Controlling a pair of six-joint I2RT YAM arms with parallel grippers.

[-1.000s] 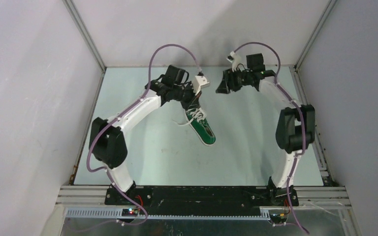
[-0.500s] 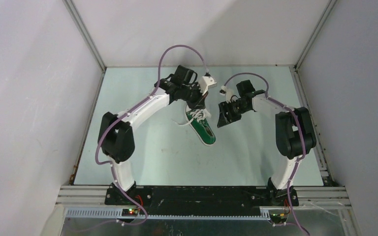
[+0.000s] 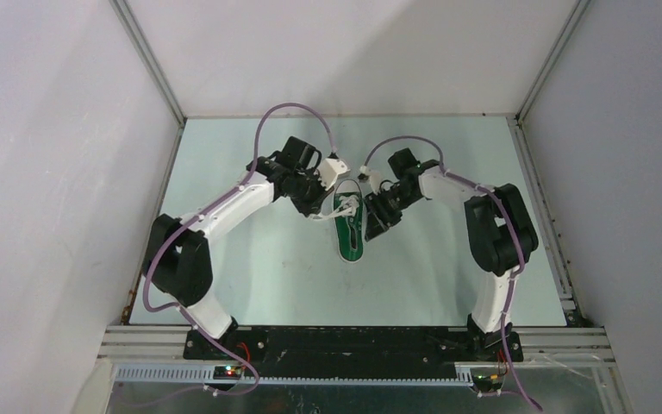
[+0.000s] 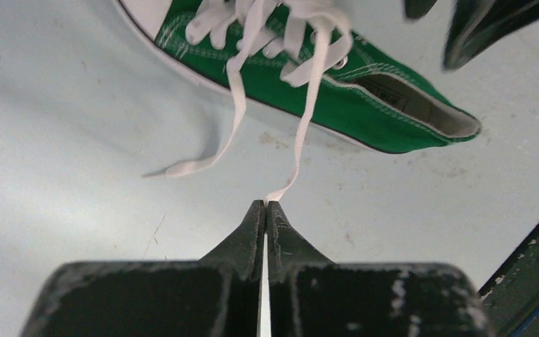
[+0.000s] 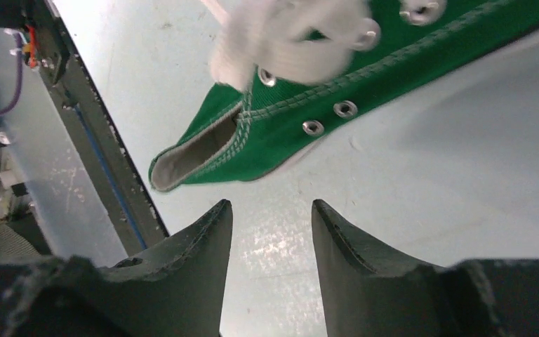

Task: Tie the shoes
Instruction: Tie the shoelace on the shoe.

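The left end effector point(image 4: 265, 205) and right end effector point(image 5: 271, 210) crowd the sneaker point(image 3: 350, 233) on both sides. Near table point(image 3: 259, 276) lies open.

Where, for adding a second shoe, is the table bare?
Bare: the near strip of table between sneaker and arm bases, and its far strip. Crowded: the centre, where left end effector and right end effector flank the sneaker and laces.

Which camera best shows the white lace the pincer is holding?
The left wrist view: the lace runs into the shut left gripper. From the top it is a tiny white thread; the right wrist view shows only a white blur.
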